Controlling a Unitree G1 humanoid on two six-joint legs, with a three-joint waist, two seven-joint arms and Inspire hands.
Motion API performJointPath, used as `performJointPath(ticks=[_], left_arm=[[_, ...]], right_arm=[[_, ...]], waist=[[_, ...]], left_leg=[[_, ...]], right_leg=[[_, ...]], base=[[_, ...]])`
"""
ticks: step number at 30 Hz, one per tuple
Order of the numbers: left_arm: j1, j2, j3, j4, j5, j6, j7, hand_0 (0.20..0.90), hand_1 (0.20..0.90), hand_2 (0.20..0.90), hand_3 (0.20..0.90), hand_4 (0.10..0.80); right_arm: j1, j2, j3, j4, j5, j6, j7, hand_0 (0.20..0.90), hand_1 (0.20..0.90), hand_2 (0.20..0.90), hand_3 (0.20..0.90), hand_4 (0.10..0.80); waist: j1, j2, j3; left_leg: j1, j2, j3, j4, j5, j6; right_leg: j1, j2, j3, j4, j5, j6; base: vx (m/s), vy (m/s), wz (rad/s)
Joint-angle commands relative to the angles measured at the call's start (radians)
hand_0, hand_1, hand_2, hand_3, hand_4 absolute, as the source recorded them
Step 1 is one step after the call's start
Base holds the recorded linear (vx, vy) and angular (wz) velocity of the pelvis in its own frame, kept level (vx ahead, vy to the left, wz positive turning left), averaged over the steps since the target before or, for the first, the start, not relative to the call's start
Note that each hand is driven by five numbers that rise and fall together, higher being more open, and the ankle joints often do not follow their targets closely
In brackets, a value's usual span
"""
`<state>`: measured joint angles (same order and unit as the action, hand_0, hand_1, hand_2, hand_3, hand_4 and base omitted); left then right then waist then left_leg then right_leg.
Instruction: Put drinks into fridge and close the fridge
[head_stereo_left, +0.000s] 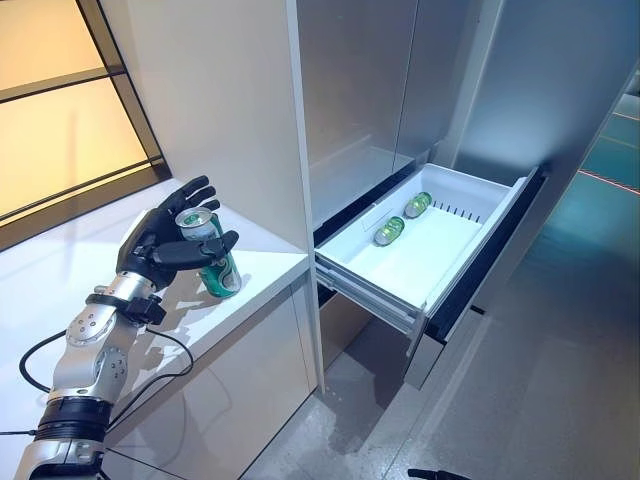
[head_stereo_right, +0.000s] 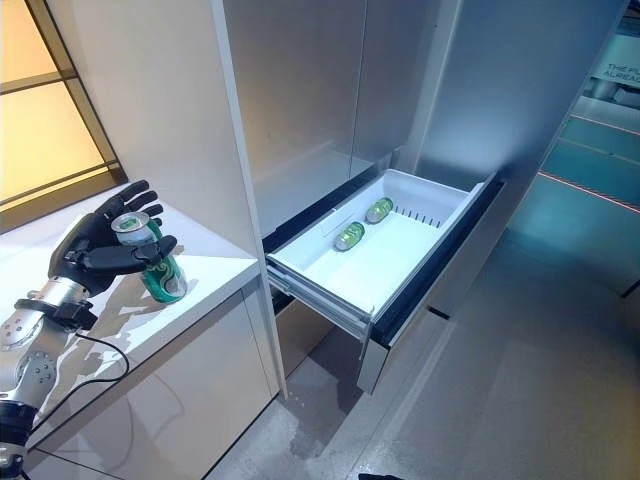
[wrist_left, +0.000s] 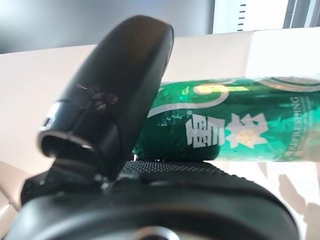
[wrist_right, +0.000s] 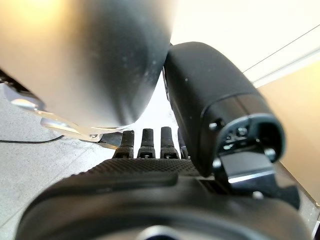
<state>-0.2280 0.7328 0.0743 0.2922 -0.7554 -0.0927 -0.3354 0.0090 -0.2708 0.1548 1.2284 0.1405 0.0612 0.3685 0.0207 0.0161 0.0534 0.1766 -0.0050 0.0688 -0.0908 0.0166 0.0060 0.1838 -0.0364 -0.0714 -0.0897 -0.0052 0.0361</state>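
Observation:
A green can (head_stereo_left: 215, 258) stands tilted on the white counter (head_stereo_left: 262, 262), beside the tall fridge panel. My left hand (head_stereo_left: 158, 240) is at the can: its thumb lies across the can's front and its fingers reach up behind it. In the left wrist view the can (wrist_left: 240, 125) lies against the palm under the thumb (wrist_left: 117, 90). The fridge drawer (head_stereo_left: 372, 282) is pulled out, with green cans (head_stereo_left: 402, 217) lying at its far end. My right hand (wrist_right: 150, 200) shows in the right wrist view, with its fingers (wrist_right: 150, 142) straight and nothing in it.
The white fridge panel (head_stereo_left: 230, 110) stands between the counter and the open drawer. The drawer juts out over the grey floor (head_stereo_left: 540, 400). A window with a dark frame (head_stereo_left: 70, 110) lies behind the counter.

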Motion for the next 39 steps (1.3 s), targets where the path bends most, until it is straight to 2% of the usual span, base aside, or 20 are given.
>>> performJointPath(ticks=[1, 13, 14, 15, 16, 33, 39], left_arm=[[-0.179, 0.059, 0.015, -0.028, -0.007, -0.064, 0.009, 0.900, 0.900, 0.900, 0.900, 0.800], [-0.174, 0.054, 0.020, -0.012, -0.023, -0.070, 0.025, 0.900, 0.900, 0.900, 0.900, 0.800], [-0.175, 0.052, 0.021, -0.008, -0.026, -0.073, 0.026, 0.804, 0.804, 0.804, 0.787, 0.687], [-0.175, 0.052, 0.020, -0.008, -0.027, -0.074, 0.027, 0.804, 0.804, 0.804, 0.787, 0.687], [-0.173, 0.048, 0.022, -0.002, -0.027, -0.079, 0.021, 0.300, 0.300, 0.300, 0.200, 0.100], [-0.180, 0.063, 0.003, 0.005, 0.041, -0.071, 0.019, 0.300, 0.300, 0.300, 0.200, 0.100], [-0.190, 0.076, -0.003, -0.045, -0.042, -0.055, -0.015, 0.300, 0.300, 0.300, 0.200, 0.100]], right_arm=[[0.006, -0.053, 0.029, 0.058, 0.002, 0.028, 0.031, 0.900, 0.900, 0.900, 0.900, 0.800], [0.005, -0.055, 0.027, 0.057, 0.003, 0.034, 0.028, 0.900, 0.900, 0.900, 0.900, 0.800], [0.005, -0.054, 0.028, 0.056, 0.004, 0.034, 0.027, 0.900, 0.900, 0.900, 0.900, 0.800], [0.005, -0.054, 0.028, 0.056, 0.004, 0.034, 0.027, 0.900, 0.900, 0.900, 0.900, 0.800], [0.004, -0.054, 0.028, 0.055, 0.005, 0.035, 0.026, 0.900, 0.900, 0.900, 0.900, 0.800], [-0.005, -0.059, 0.033, 0.046, 0.010, 0.024, 0.015, 0.900, 0.900, 0.900, 0.900, 0.800], [-0.010, -0.065, 0.040, 0.005, 0.038, -0.039, 0.010, 0.900, 0.900, 0.900, 0.900, 0.800]], waist=[[-0.022, 0.031, -0.021], [-0.024, 0.032, -0.022], [-0.024, 0.031, -0.022], [-0.024, 0.031, -0.022], [-0.024, 0.031, -0.021], [-0.024, 0.031, -0.023], [-0.023, 0.030, -0.021]], left_leg=[[0.022, -0.055, -0.034, 0.027, -0.116, 0.021], [0.022, -0.056, -0.033, 0.030, -0.118, 0.022], [0.022, -0.057, -0.034, 0.031, -0.118, 0.023], [0.021, -0.057, -0.034, 0.031, -0.119, 0.023], [0.023, -0.057, -0.034, 0.030, -0.119, 0.023], [0.022, -0.057, -0.032, 0.031, -0.119, 0.022], [0.021, -0.056, -0.033, 0.033, -0.118, 0.021]], right_leg=[[-0.032, 0.037, -0.001, 0.094, -0.102, 0.033], [-0.034, 0.037, 0.000, 0.097, -0.105, 0.031], [-0.033, 0.038, 0.000, 0.098, -0.105, 0.030], [-0.033, 0.038, 0.000, 0.098, -0.105, 0.030], [-0.033, 0.038, -0.001, 0.098, -0.105, 0.030], [-0.033, 0.041, 0.001, 0.096, -0.105, 0.030], [-0.034, 0.040, 0.001, 0.096, -0.102, 0.031]], base=[[0.000, 0.000, 0.00], [0.000, 0.000, 0.00], [0.000, 0.000, 0.00], [0.000, 0.000, 0.00], [0.000, 0.000, 0.00], [0.000, 0.000, 0.00], [0.000, 0.000, 0.00]])
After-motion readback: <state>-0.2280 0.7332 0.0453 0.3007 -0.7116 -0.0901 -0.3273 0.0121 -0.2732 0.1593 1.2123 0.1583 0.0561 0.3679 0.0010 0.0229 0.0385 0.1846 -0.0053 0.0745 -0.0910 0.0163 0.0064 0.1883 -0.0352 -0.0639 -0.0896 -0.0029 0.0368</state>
